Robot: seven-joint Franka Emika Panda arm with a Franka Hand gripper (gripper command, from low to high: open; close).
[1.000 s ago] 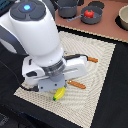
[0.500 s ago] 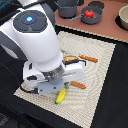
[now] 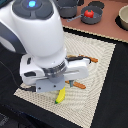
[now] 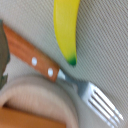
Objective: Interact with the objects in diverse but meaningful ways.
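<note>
A: Lying flat on the woven mat (image 3: 102,65), banana (image 4: 66,27); green tip just beside the fork (image 4: 60,75); plate (image 4: 40,102) touching the fork's far side.

B: Tomato (image 3: 89,14) well apart from the fork, in a dark bowl (image 3: 95,20); claw state — open, cannot tell exactly how far or whether still moving; fingers empty.

**My arm rises slightly over the mat**

Over the last second my white arm (image 3: 37,40) has risen slightly, keeping about the same place in the exterior view. It still hides part of the woven placemat (image 3: 95,75) and the banana (image 3: 60,96), whose lower part pokes out beneath my wrist.
</note>
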